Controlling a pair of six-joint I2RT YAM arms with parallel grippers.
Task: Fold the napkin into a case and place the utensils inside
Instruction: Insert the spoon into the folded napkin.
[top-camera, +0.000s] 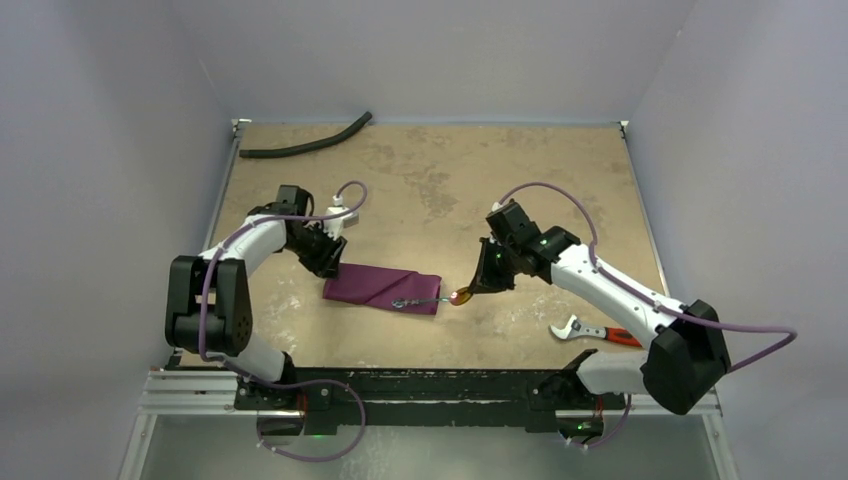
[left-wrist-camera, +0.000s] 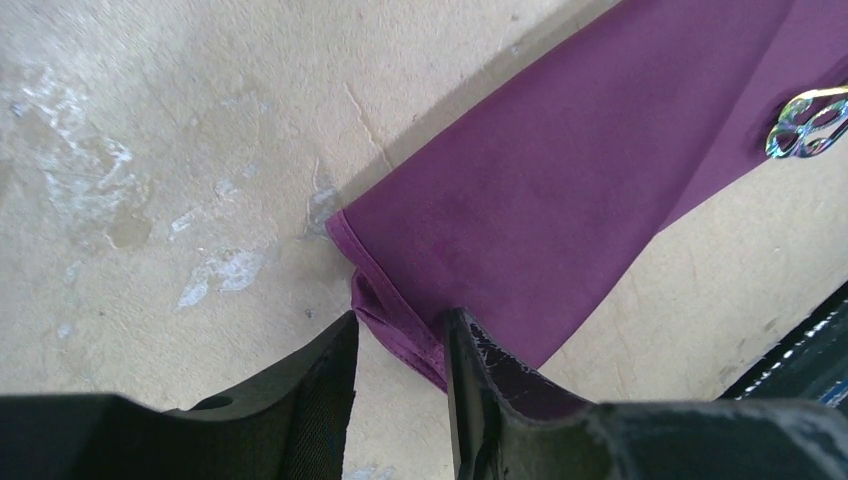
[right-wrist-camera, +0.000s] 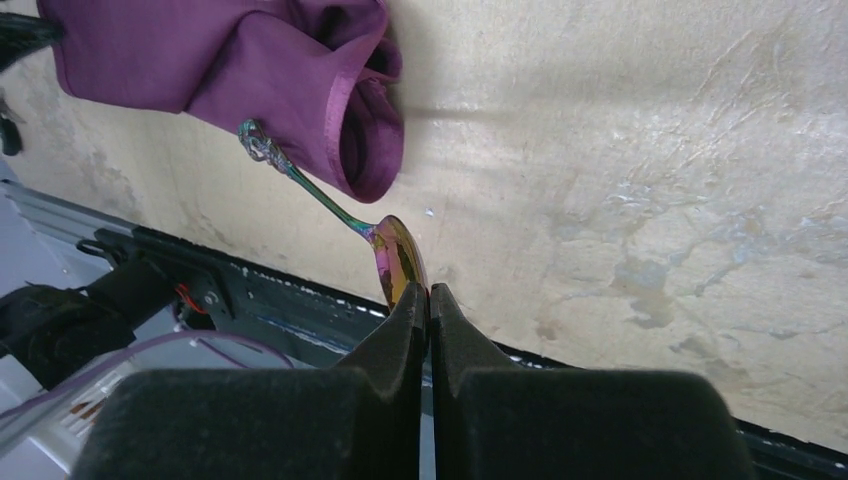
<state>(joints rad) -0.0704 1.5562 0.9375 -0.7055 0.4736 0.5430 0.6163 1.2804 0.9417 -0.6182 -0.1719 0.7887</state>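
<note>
One plum napkin (top-camera: 383, 288), thin and faintly glossy, lies folded into a flat oblong on the scuffed tan desk (top-camera: 450, 180). I note my left fingers (left-wrist-camera: 325, 390) apart, straddling its hemmed corner. My right fingers (right-wrist-camera: 405, 330) are pinched on the gold bowl tip of the spoon (right-wrist-camera: 398, 262); its ornate iridescent handle rests on the cloth's open end, a detail only wrist views resolve.

Table (top-camera: 430, 170): tan, scuffed board.
Case (top-camera: 380, 288): purple cloth, flat between left gripper (top-camera: 335, 268) and right gripper (top-camera: 472, 290).
Wrench (top-camera: 595, 331): to the right of right gripper.
Hose (top-camera: 305, 140): far beyond left gripper.
</note>
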